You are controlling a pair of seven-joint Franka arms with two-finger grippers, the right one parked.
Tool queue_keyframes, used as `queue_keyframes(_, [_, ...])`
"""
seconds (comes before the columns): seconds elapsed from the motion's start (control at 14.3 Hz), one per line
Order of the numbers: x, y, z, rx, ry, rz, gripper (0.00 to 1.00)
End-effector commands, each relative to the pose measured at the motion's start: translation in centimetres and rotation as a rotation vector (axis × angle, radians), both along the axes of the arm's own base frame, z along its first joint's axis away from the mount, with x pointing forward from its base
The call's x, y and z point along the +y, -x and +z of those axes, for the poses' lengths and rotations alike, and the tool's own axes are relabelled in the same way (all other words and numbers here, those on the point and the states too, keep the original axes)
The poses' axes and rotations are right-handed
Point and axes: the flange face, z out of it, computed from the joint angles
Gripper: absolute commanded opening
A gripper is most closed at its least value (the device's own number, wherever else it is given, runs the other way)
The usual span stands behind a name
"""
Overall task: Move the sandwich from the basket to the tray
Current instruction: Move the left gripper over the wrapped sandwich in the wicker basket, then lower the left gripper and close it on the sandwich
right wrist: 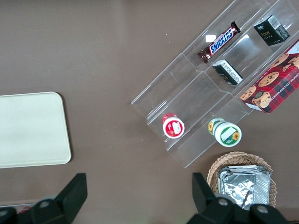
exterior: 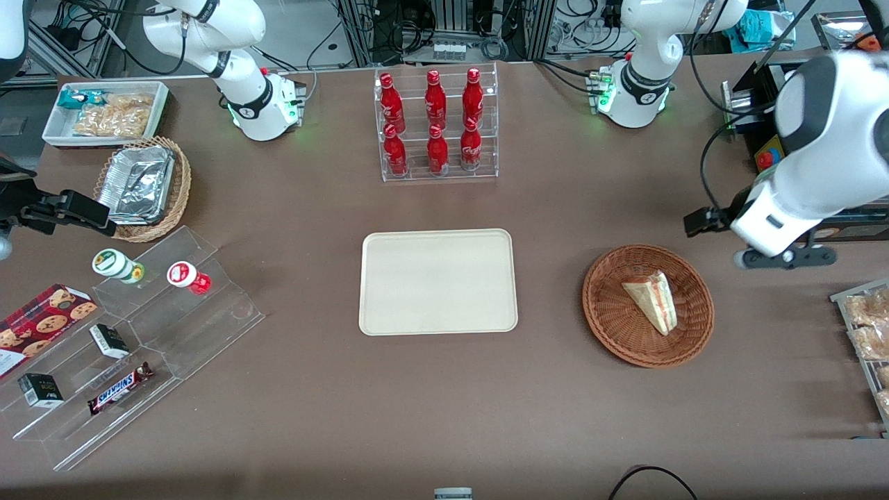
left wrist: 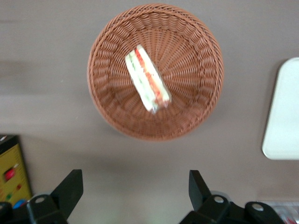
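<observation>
The sandwich [exterior: 653, 302] [left wrist: 147, 79], a white wedge with red, orange and green filling on its edge, lies in the round reddish-brown basket [exterior: 611, 333] [left wrist: 201, 107]. The cream tray [exterior: 437, 281] [left wrist: 282, 112] lies flat and bare at the table's middle, beside the basket. My gripper [exterior: 703, 222] [left wrist: 135, 182] hangs above the table, a little farther from the front camera than the basket and apart from it. Its fingers [left wrist: 72, 186] stand wide open with nothing between them.
A clear rack of red bottles [exterior: 436, 125] stands farther back than the tray. A yellow box with a red button [exterior: 767, 156] and a wire rack of baked goods [exterior: 868, 326] sit at the working arm's end. A stepped acrylic snack display [exterior: 139, 333] lies toward the parked arm's end.
</observation>
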Motion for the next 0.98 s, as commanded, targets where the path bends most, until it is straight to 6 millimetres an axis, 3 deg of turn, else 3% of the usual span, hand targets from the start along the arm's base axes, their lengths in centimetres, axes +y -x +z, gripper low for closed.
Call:
queue_keyframes(0.0, [0.3,1.1,-5.5,-0.066,-0.002,0.000,1.00])
queue_keyframes(0.21, [0.2,1.5,-11.2,-0.161,0.007,0.142,1.00])
queue_keyframes(0.7, [-0.5,0.0,-18.3,-0.168,0.005,0.619,1.00])
queue_keyframes(0.84, [-0.5,0.0,-19.9,-0.153,0.000,0.646,1.00])
queue_keyframes(0.91, [-0.5,0.0,-20.6,-0.144,-0.003,0.646,0.93])
